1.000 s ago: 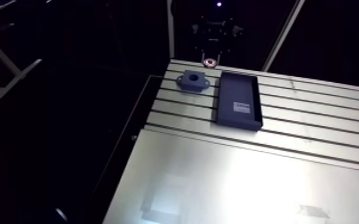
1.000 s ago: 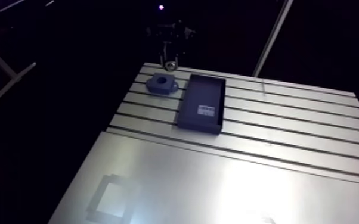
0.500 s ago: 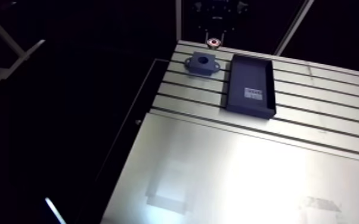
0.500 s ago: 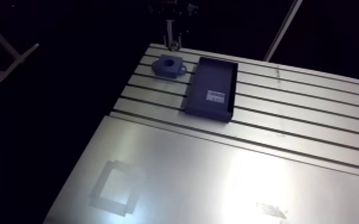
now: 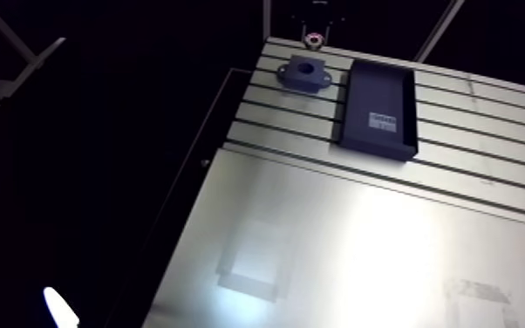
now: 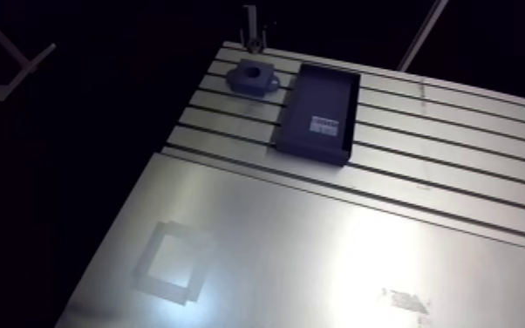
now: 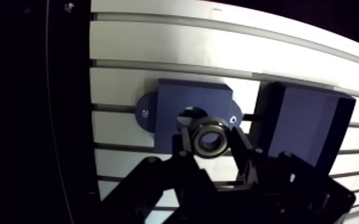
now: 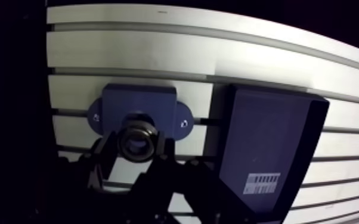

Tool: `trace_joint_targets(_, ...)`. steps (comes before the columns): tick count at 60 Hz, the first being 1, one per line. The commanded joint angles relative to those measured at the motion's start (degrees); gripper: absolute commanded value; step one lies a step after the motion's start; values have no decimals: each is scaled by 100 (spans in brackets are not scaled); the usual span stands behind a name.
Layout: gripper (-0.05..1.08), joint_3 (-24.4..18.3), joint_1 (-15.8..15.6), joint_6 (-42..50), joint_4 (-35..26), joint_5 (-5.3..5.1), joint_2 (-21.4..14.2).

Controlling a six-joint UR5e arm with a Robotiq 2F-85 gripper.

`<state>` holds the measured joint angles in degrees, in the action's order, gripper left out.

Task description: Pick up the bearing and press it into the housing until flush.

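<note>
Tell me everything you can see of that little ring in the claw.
The bearing is a small shiny metal ring with a darker inner band and open bore. The gripper is shut on it, a finger on each side. It is held by the blue housing, near its round hole, not yet inside.

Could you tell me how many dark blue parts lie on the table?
2: the housing, near the bearing gripped in the tool, and the tray beside it. None seems hidden.

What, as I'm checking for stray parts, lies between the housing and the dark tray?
Nothing loose: only a narrow strip of bare slotted table separates the housing from the tray, which stand apart. The wrist view shows it.
</note>
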<state>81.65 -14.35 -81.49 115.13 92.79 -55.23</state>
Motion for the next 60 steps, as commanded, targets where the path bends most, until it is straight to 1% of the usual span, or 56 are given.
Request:
trace_joint_targets(1,75,-84,-25,-2,5,74,105)
trace_joint_targets(22,75,-59,-42,7,-3,86,192)
trace_joint_targets(60,75,-22,-67,-2,5,59,282)
